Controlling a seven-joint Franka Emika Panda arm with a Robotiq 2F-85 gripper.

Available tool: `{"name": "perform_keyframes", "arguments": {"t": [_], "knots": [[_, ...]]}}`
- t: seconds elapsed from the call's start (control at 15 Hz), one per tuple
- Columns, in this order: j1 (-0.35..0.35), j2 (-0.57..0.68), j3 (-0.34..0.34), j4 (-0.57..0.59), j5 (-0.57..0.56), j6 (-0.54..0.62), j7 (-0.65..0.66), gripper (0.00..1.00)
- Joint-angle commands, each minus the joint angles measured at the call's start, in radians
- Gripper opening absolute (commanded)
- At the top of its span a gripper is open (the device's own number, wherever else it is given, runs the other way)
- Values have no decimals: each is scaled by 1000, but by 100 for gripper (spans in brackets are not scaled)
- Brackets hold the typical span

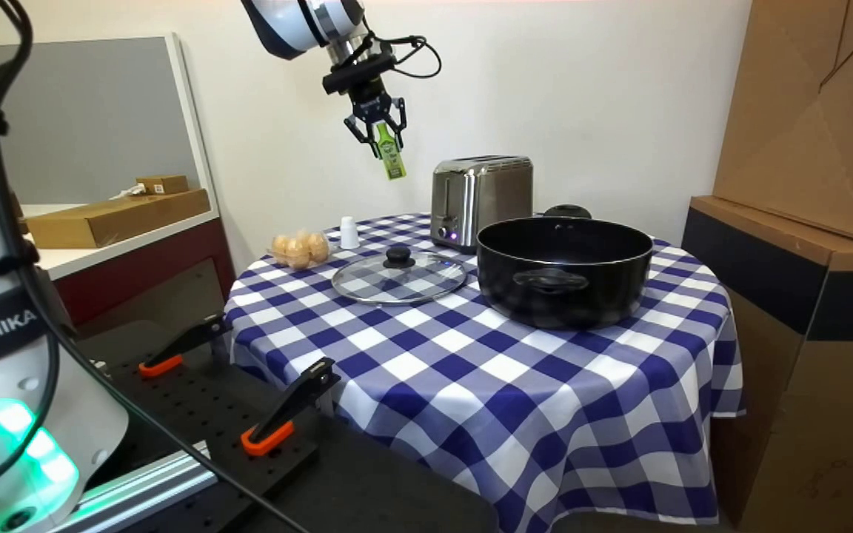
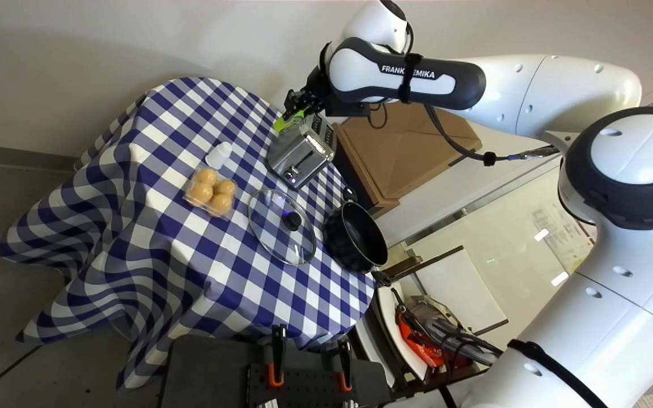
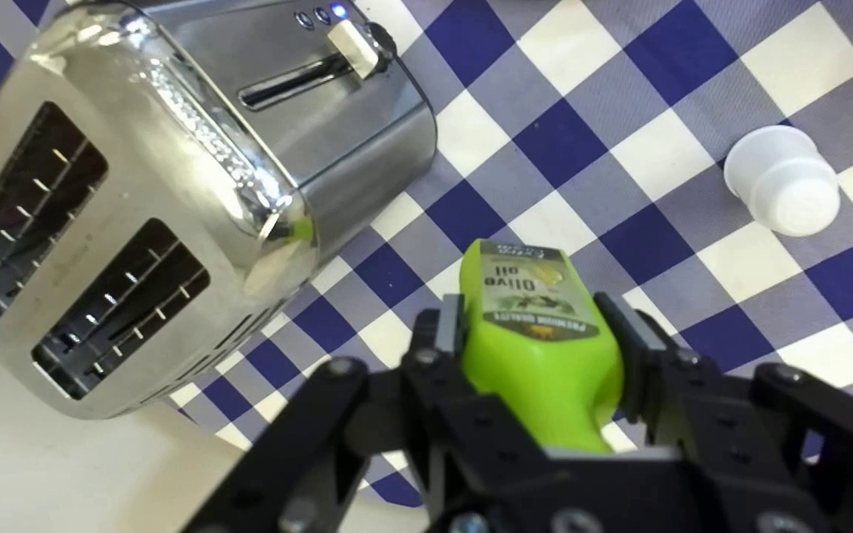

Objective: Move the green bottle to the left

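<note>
The green bottle (image 1: 392,160) is a slim lime-green bottle with an olive oil label. It also shows in an exterior view (image 2: 283,123) and in the wrist view (image 3: 541,348). My gripper (image 1: 389,149) is shut on the bottle, with one finger on each side of its body. It holds the bottle in the air above the far part of the table, slightly tilted, with its base pointing down. The narrow top of the bottle is partly hidden by the gripper (image 3: 536,317) in the wrist view.
A steel toaster (image 1: 482,200) stands close beside the held bottle. A white cup-shaped piece (image 3: 785,181), a clear box of yellow-brown balls (image 1: 300,249), a glass lid (image 1: 367,277) and a black pot (image 1: 567,296) stand on the checked tablecloth (image 1: 426,366). A wall is behind.
</note>
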Motion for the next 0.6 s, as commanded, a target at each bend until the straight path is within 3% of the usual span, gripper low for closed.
{"name": "perform_keyframes", "arguments": {"t": [0.0,0.53], "knots": [[18,89,-14,98,36,-37,-17,21],[51,188,-1,158,61,-70,-60,21]]}}
